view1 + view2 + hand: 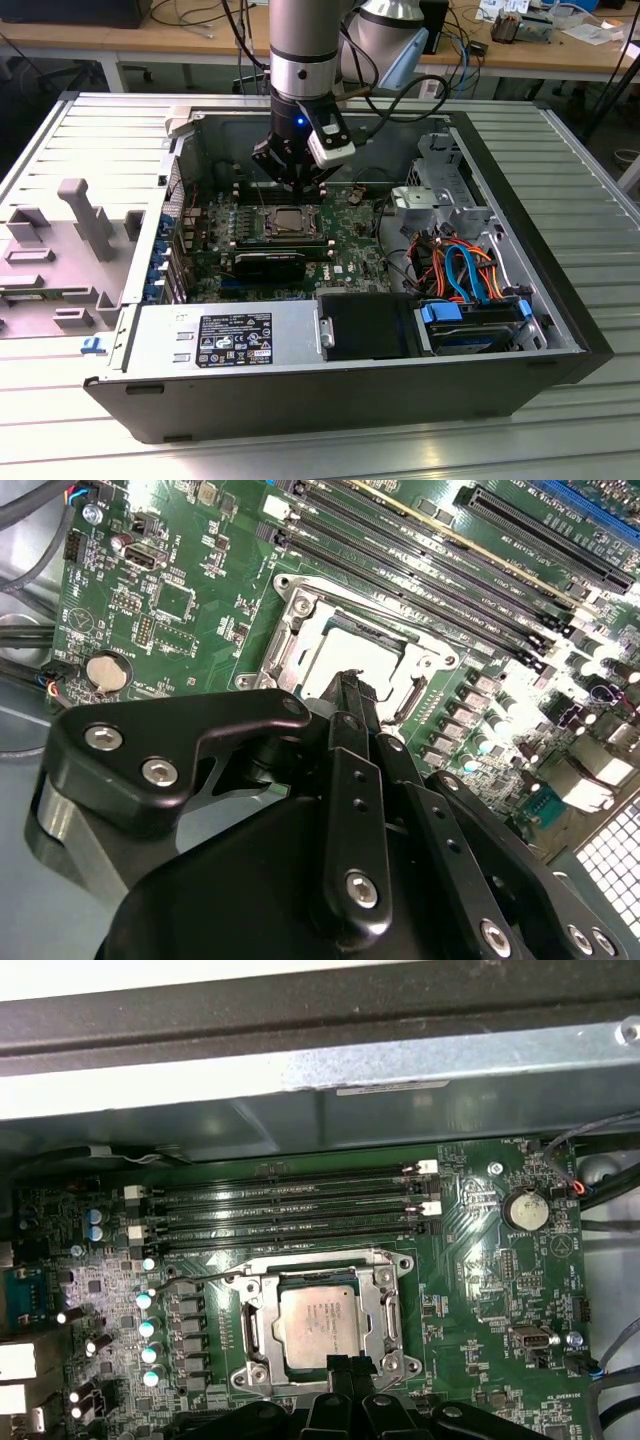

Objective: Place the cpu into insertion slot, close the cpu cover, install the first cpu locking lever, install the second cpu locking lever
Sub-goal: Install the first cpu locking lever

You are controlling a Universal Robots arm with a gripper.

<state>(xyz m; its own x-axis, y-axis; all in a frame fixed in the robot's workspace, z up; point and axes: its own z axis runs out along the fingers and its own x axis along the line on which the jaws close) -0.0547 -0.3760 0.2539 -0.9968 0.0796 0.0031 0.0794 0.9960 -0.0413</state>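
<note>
- At the near edge of the computer case in the exterior view, the power supply is showing a black-and-white label. Its print is too small to make out.
- In the middle of the motherboard, the cpu is lying flat in the insertion slot, so placing looks done. Faint print is showing on its silver top, but none of it is legible.
- The cpu cover is lying down around the chip, framing it, so closing also appears done.
- A thin wire lever is reaching out from the socket's corner towards the row of capacitors. It seems to be standing off the frame, so I judge at least one lever is waiting to be locked. I cannot tell how the other one stands.
- The gripper is hovering at the socket's edge, just over the cover. Its fingertips are pressing together with nothing visible between them.
- Beyond the socket, the memory slots are running along the board's far edge, and a coin battery is sitting near its corner.
</note>
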